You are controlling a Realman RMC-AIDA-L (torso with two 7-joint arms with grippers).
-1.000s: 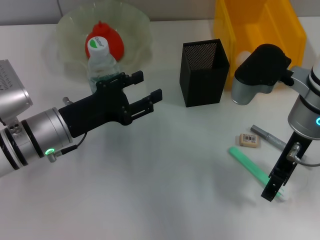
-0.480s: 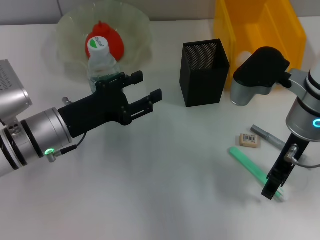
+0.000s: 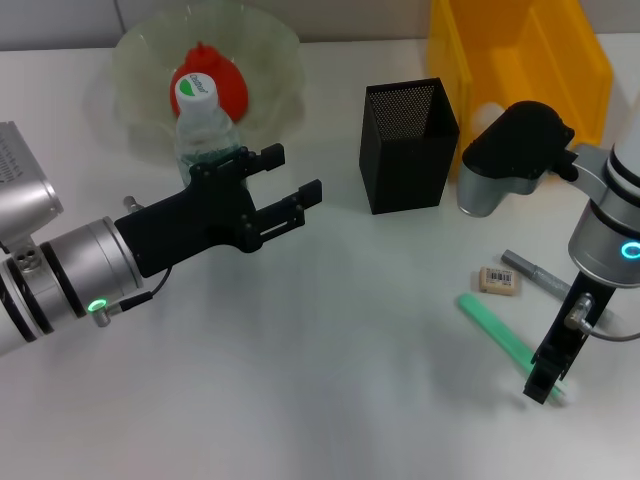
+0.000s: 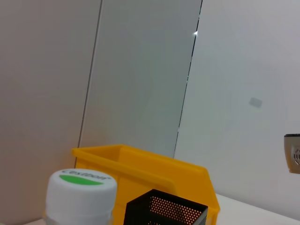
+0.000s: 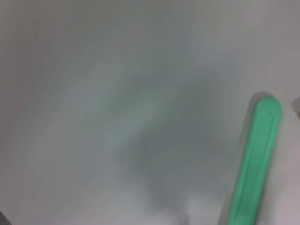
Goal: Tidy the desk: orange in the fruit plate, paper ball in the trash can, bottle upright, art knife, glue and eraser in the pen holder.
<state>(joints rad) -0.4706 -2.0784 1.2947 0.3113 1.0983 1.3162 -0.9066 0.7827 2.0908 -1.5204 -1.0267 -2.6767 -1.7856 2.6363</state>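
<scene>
Right gripper point(image 3: 545, 383) was low at the near end of a green stick point(image 3: 505, 338), touching it; couldn't tell whether its fingers had closed. Just past that lay the eraser point(image 3: 499, 281) and a grey pen point(image 3: 536, 274) flat on the table point(image 3: 320, 400). Left gripper point(image 3: 283, 192) hung mid-table, fingers spread and empty, right beside the bottle point(image 3: 203, 125), which stood upright. Pen holder point(image 3: 407, 146) at centre. Farthest back: orange point(image 3: 232, 87) in the plate point(image 3: 270, 60), trash can point(image 3: 525, 60) on the right.
</scene>
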